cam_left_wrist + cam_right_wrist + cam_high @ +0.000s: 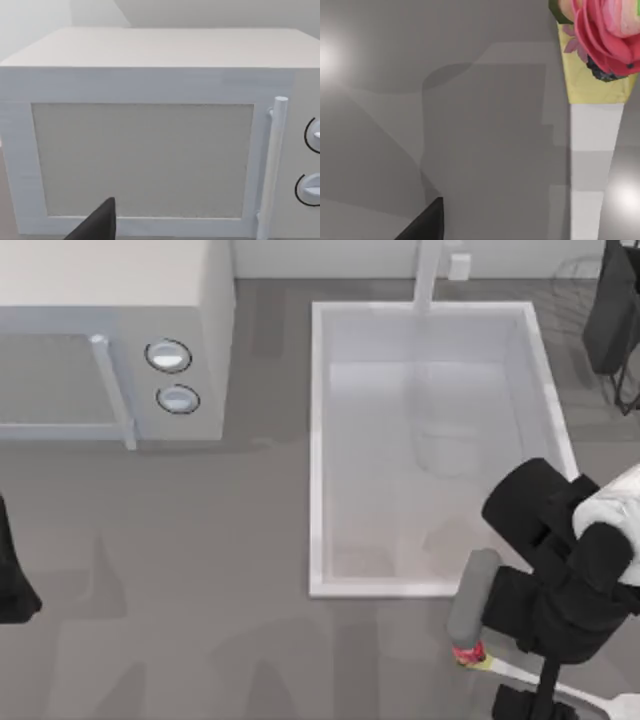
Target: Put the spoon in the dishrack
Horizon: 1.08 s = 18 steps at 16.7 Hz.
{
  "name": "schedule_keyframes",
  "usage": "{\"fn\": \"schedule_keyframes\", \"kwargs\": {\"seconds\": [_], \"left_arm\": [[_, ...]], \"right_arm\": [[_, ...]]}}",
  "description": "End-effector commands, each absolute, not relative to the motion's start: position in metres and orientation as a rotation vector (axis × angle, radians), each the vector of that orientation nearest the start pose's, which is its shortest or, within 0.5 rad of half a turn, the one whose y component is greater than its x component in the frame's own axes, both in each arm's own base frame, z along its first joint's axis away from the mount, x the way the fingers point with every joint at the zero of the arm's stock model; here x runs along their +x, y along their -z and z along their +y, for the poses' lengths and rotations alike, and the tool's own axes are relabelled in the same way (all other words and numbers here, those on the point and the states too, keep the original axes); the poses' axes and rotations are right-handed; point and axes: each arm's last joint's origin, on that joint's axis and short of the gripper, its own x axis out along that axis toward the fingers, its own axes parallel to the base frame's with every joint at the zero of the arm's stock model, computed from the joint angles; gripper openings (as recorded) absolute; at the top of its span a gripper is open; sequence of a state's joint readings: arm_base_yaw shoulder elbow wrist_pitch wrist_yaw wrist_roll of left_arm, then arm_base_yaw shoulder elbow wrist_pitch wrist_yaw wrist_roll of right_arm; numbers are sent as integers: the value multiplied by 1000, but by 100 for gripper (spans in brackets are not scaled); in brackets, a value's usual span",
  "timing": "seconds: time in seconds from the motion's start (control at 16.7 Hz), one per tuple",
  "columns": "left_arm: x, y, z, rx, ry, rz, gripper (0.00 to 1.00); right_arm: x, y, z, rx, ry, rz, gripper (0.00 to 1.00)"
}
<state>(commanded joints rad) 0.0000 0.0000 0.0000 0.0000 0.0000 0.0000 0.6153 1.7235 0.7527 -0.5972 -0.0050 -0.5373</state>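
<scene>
In the top view, the right arm (560, 580) reaches in from about four o'clock, its black bulk bent over the near right corner of the sink basin (318, 440) and the surface (200, 580) just in front of it. The right gripper (500, 660) hangs low over the spoon (500, 668), which lies flat on the surface at roughly five o'clock, just beyond the basin's near rim. The spoon's yellowish end with its red blob points toward nine o'clock, and the white handle runs off toward four o'clock under the arm, partly hidden by it. Whether the jaws are spread or closed cannot be told, since the arm's own body covers them.

The right wrist view looks closely at the spoon (592, 115), the handle pale and the pink-red blob cut off at the frame's edge.

The left arm (12, 575) sits parked at nine o'clock, cut off by the frame edge. Its wrist view faces the microwave (150, 150), which stands at about ten o'clock in the top view.

Farthest off, at two o'clock, the dishrack (610, 320) shows as thin dark wire and a black slab, largely cropped.
</scene>
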Motion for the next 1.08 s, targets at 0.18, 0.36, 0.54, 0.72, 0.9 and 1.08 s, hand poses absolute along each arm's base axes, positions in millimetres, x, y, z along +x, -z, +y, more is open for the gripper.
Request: {"fn": "schedule_keyframes", "kwargs": {"seconds": [0.18,0.36,0.54,0.72,0.9,1.08], "left_arm": [[106,-160,-1,0,0,0,100],[106,-160,-1,0,0,0,100],[106,-160,-1,0,0,0,100],[106,-160,-1,0,0,0,100],[106,-160,-1,0,0,0,100],[106,-160,-1,0,0,0,100]], "right_arm": [[207,-93,147,-893,-902,1375,100],[207,-93,147,-893,-902,1375,77],[207,-93,147,-893,-902,1375,55],[207,-93,147,-893,-902,1375,32],[207,-93,147,-893,-902,1375,10],[207,-93,147,-893,-902,1375,0]]}}
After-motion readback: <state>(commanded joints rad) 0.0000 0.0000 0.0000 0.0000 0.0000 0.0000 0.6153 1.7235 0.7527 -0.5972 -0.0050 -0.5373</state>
